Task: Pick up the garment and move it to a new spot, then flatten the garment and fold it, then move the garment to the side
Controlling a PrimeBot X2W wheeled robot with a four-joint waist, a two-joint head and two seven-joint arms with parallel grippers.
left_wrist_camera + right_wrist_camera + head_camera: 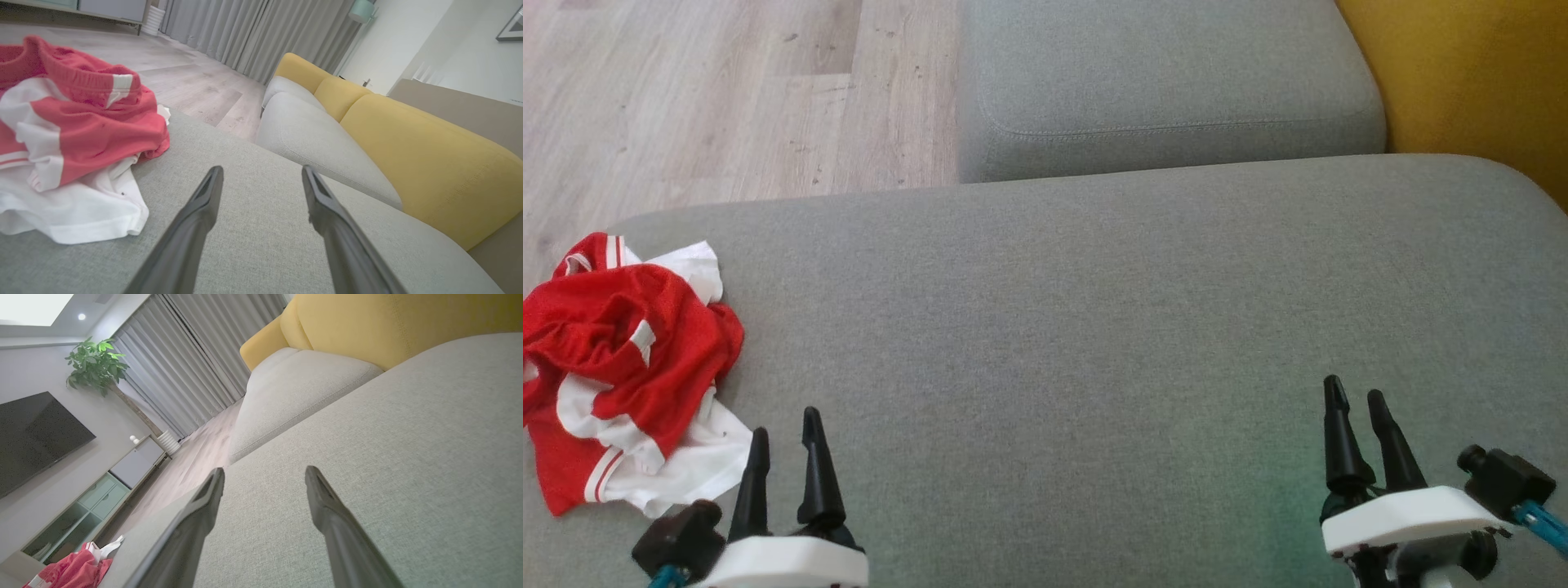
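Head view: garment (pixel 629 367), red mesh fabric with white panels and striped trim, lies crumpled in a heap at the near left corner of the grey seat cushion (pixel 1054 327). Its left side runs out of the view.

Left gripper (pixel 785 423): low at the near left, just right of the garment's white hem, not touching it. Fingers apart, nothing between them.

Right gripper (pixel 1354 388): near right, well apart from the garment, over bare cushion. Fingers apart, holding nothing.

Surroundings: a second grey cushion (pixel 1168 73) sits beyond the first, a yellow backrest (pixel 1462 73) at the far right, pale wooden floor (pixel 727 90) at the far left.

Right wrist view: grey curtains (pixel 184 363), potted plant (pixel 96 361) and dark TV screen (pixel 32 441) across the room.
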